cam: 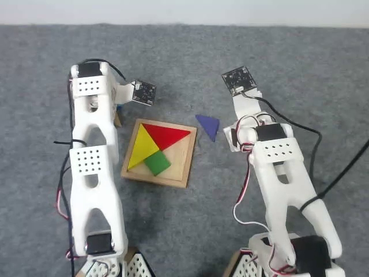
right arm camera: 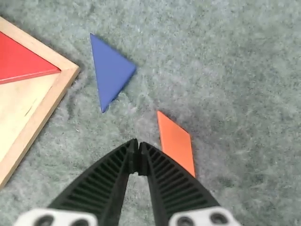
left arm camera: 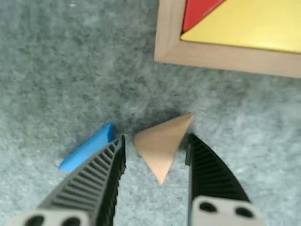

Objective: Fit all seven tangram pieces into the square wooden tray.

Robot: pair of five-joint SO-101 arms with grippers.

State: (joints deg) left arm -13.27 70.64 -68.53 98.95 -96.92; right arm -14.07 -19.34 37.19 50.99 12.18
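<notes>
Square wooden tray (cam: 180, 161): lies flat on grey carpet (cam: 288, 57), between the two arms.

Inside tray, three pieces, all flat and fitted against each other:
- red triangle (cam: 166, 136), along the far rim
- yellow triangle (cam: 141, 150), along the rim on the left arm's side
- green square (cam: 157, 163), tucked under the meeting corners of the other two

Remaining tray floor: bare wood, on the near side and the side toward the right arm.

Outside tray, right arm's side: dark blue triangle (cam: 209, 125) on carpet, just off the tray's far corner, not touching the rim. Orange parallelogram (right arm camera: 176, 141) flat on carpet, farther from tray than the blue triangle.

Right gripper (right arm camera: 139, 143): jaws pressed together, gripping nothing, tips just beside the orange parallelogram.

Outside tray, left arm's side: plain wood triangle (left arm camera: 162, 143) on carpet near the tray rim. Light blue piece (left arm camera: 87, 148) beyond it, farther from tray.

Left gripper (left arm camera: 156, 141): jaws spread, one finger either side of the plain wood triangle, not clamped. Light blue piece just outside one finger.
</notes>
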